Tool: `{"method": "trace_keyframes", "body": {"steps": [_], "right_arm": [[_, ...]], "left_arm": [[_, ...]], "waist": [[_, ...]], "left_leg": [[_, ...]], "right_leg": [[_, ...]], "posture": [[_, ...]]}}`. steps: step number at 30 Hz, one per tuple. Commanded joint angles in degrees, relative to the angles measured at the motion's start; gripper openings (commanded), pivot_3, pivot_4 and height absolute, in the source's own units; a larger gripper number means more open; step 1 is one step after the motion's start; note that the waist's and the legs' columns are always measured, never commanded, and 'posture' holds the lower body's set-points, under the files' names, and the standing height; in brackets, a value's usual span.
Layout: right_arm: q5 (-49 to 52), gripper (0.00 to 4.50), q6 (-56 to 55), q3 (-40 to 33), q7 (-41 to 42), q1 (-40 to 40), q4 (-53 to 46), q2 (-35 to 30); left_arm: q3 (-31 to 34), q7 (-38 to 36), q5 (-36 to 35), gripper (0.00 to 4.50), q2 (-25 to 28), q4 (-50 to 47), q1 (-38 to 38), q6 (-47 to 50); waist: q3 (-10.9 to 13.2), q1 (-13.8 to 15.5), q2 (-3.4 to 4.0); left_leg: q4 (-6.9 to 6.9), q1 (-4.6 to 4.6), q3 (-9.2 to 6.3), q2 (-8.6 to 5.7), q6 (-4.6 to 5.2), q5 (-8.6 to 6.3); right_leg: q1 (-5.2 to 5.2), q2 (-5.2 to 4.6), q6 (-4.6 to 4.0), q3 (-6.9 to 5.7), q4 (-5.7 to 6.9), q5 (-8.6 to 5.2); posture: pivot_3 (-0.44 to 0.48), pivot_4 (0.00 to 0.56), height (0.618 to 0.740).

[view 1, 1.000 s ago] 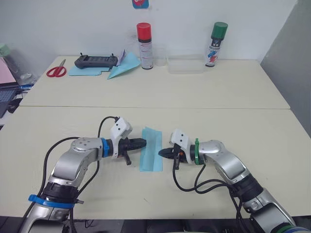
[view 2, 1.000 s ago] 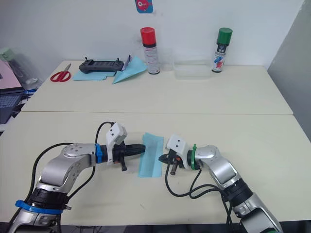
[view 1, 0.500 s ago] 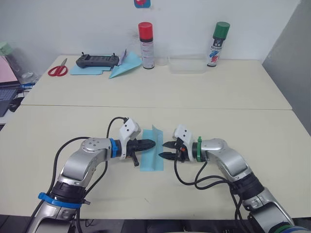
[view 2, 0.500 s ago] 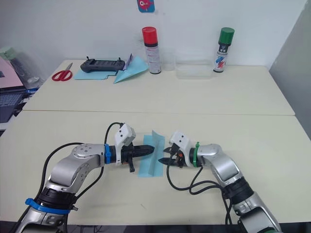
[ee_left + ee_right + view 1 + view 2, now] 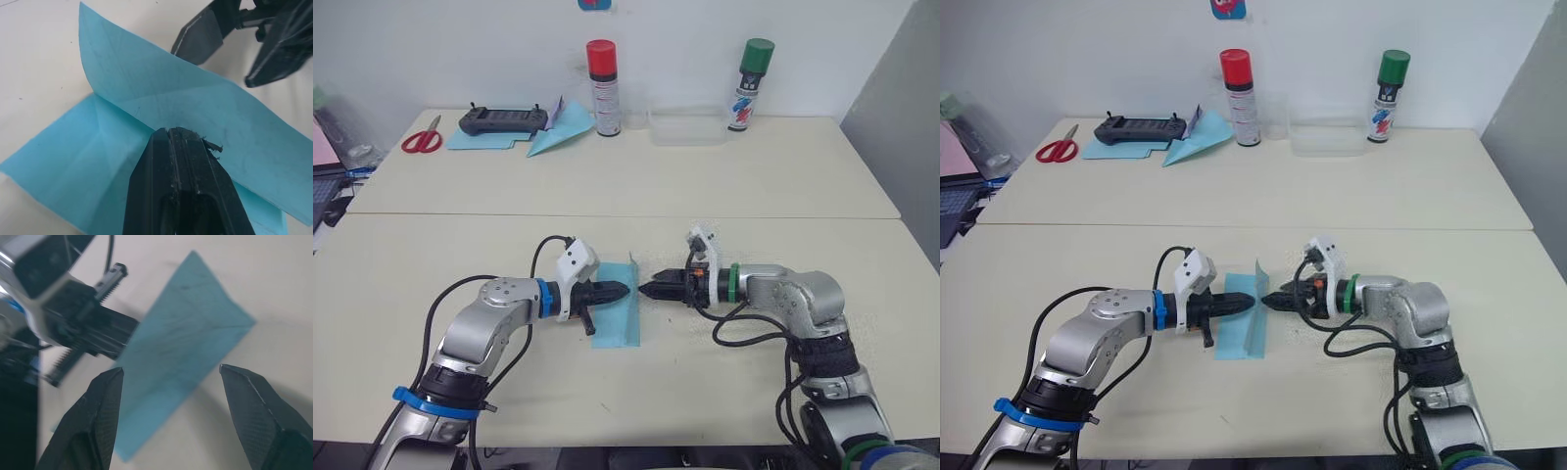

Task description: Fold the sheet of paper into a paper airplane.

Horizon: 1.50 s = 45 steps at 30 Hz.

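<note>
The sheet of paper (image 5: 615, 311), light blue and creased, lies on the near table with its right flap (image 5: 161, 83) standing up. My left gripper (image 5: 626, 291) is shut, and its tips (image 5: 178, 134) rest on the fold where the flap rises from the flat part. My right gripper (image 5: 171, 372) is open just right of the raised flap, nothing between its fingers (image 5: 95, 426), and its tips (image 5: 646, 290) point at the left gripper's tips across the flap. The paper airplane is on the far table.
On the far table stand a red-capped spray can (image 5: 603, 88), a green-capped can (image 5: 745, 85) and a clear tray (image 5: 687, 127). At its left lie scissors (image 5: 421, 137), a black controller (image 5: 504, 119), flat blue sheets (image 5: 480, 140) and a teal dart (image 5: 558, 132).
My right gripper has opened, let go of the paper's right edge and turned its wrist. My left gripper has slid right onto the fold. The right flap now stands up.
</note>
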Motion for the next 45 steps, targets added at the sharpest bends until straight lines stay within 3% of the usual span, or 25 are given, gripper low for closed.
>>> {"method": "trace_keyframes", "body": {"steps": [1, 8, 12, 28, 31, 37, 39, 45], "right_arm": [[3.8, 3.24, 5.9, -4.7, -3.5, -1.6, -1.6, 2.2], [6.3, 3.24, 9.8, -7.3, -7.2, -2.4, -1.6, 4.2], [5.2, 3.24, 8.2, -3.5, -7.8, -1.7, -1.6, 2.9], [4.6, 3.24, 6.3, -2.8, -11.6, -1.0, -0.2, 3.1], [4.5, 2.65, 5.8, -3.1, -12.3, -0.8, 0.2, 3.1], [3.7, 0.48, 4.4, -2.5, -13.4, 0.3, 0.3, 1.6], [3.9, 0.15, 4.3, -2.6, -13.6, 0.9, 0.0, 1.0], [4.7, 0.15, 4.5, -2.7, -13.9, 2.5, -1.0, -0.4]], "left_arm": [[-0.1, -0.3, 0.1, 0.0, -0.1, -1.6, -1.0, -0.8], [-0.4, -0.3, 0.1, 0.0, -0.1, -1.6, -1.1, -0.8], [-0.8, -0.1, -0.1, 0.0, -0.5, -2.6, -1.3, -0.4], [-1.7, -0.5, -0.2, 0.0, -0.8, -2.6, -1.8, -0.4], [-1.7, -0.6, -0.1, 0.0, -0.7, -2.3, -1.9, -0.6], [-2.0, -0.6, 1.9, 0.0, 1.9, -3.1, 0.3, -0.9], [-2.4, -1.0, 3.0, 0.0, 3.4, -3.0, 1.8, -1.0], [-4.6, -1.5, 6.4, 0.0, 4.1, 0.6, 3.4, -3.7]], "waist": [[0.0, 0.0, 0.0], [0.0, 0.0, 0.01], [0.0, -0.1, 0.02], [0.0, -0.2, 0.01], [0.0, -0.2, 0.02], [0.0, -0.2, 0.01], [0.0, -0.3, 0.02], [0.0, -0.3, 0.02]], "left_leg": [[0.01, 0.0, 0.0, 0.0, 0.0, 0.0], [0.0, 0.01, 0.0, 0.0, 0.0, 0.0], [0.0, 0.0, 0.0, 0.0, 0.0, 0.0], [0.0, 0.0, 0.0, 0.0, 0.0, 0.0], [0.0, 0.0, 0.0, 0.0, 0.0, 0.0], [-0.01, 0.0, 0.0, 0.0, 0.0, 0.0], [-0.01, 0.0, 0.01, 0.01, 0.0, 0.0], [-0.02, 0.02, 0.02, 0.01, 0.01, 0.0]], "right_leg": [[0.0, 0.0, 0.0, 0.0, 0.0, 0.0], [0.0, 0.01, 0.01, -0.01, 0.0, 0.0], [-0.01, 0.01, 0.01, 0.0, 0.0, 0.0], [-0.01, 0.01, 0.01, -0.01, 0.0, 0.0], [-0.01, 0.01, 0.01, 0.0, 0.0, 0.0], [-0.02, 0.01, 0.01, 0.0, -0.01, 0.0], [-0.02, 0.01, 0.01, 0.01, -0.01, -0.01], [-0.02, 0.01, -0.01, 0.02, -0.02, -0.02]], "posture": [[0.0, 0.15, 0.74], [0.0, 0.15, 0.74], [0.0, 0.15, 0.74], [0.0, 0.15, 0.74], [0.0, 0.15, 0.74], [0.0, 0.15, 0.74], [0.0, 0.15, 0.74], [0.0, 0.15, 0.74]]}}
